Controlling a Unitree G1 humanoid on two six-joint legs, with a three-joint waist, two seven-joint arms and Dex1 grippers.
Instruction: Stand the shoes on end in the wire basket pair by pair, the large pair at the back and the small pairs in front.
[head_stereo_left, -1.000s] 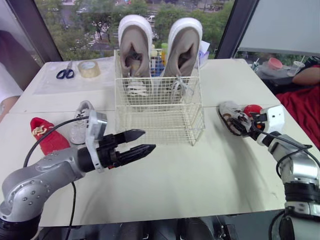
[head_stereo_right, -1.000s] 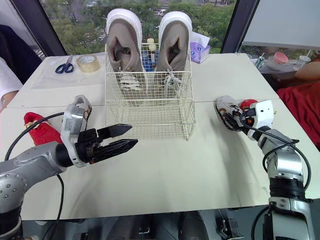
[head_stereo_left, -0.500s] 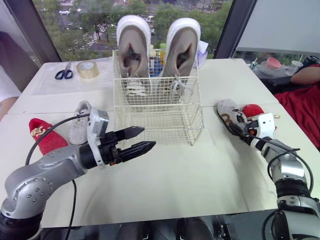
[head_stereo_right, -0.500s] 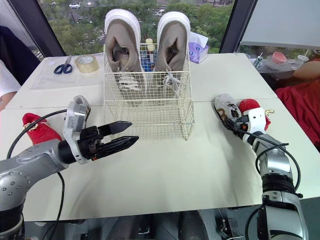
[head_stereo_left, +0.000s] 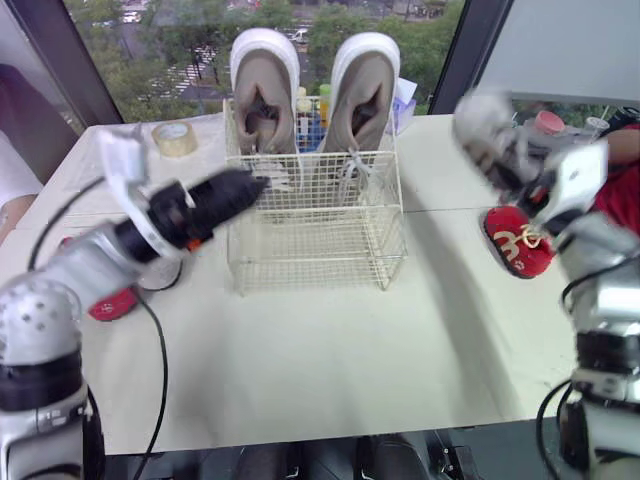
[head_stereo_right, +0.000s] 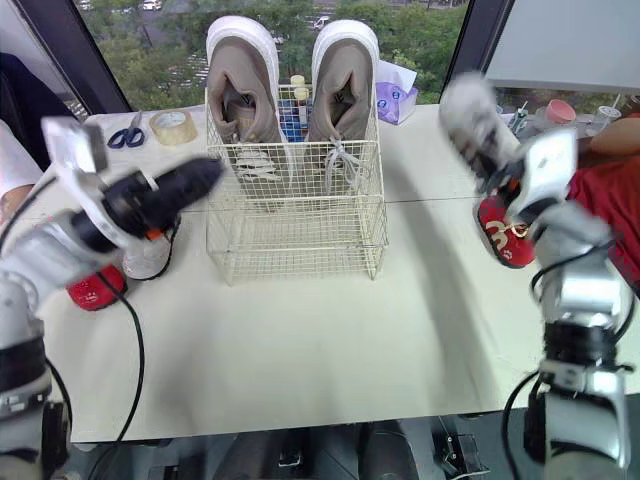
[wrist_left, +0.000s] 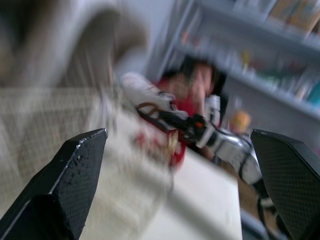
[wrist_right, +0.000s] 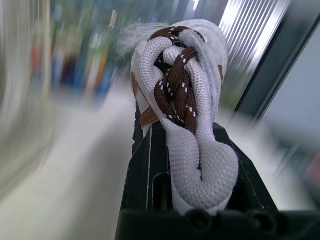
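Right gripper (wrist_right: 184, 137) clenched on the small white shoe (head_stereo_left: 485, 125) with brown laces, held in the air to the right of the wire basket (head_stereo_left: 315, 262). Left gripper (wrist_left: 178, 132) released, fingers spread wide, empty, at the basket's left side. Large pair (head_stereo_left: 265, 95) stands on end in the basket's far half. On the table (head_stereo_left: 330, 350): red shoe (head_stereo_left: 515, 240) at right; second red shoe (head_stereo_left: 105, 302) and second white shoe (head_stereo_left: 160, 272) at left.

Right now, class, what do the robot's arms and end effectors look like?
The left arm and right arm are silver-grey metal with rounded joints. Each wrist carries a white box. A thin black cable loops from the left arm. The left end effector and right end effector each have two black fingers; the left's taper to finely textured tips.
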